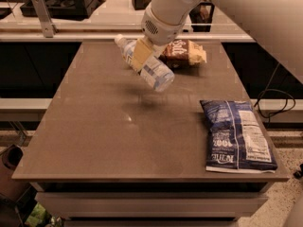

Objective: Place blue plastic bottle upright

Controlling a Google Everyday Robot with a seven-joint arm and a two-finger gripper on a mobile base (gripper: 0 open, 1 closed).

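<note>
The blue plastic bottle [152,70] is a small clear ribbed bottle with a white cap at its upper left end. It hangs tilted in the air above the brown table [94,126], cap end higher, base pointing down to the right. My gripper [141,54] is shut on the bottle's middle, its tan fingers [140,55] clamped across the body. The white arm comes down from the upper right.
A brown snack bag [183,53] lies at the back of the table just behind the bottle. A dark-blue snack bag [236,135] lies flat at the front right. A counter with dark equipment [61,4] runs behind the table.
</note>
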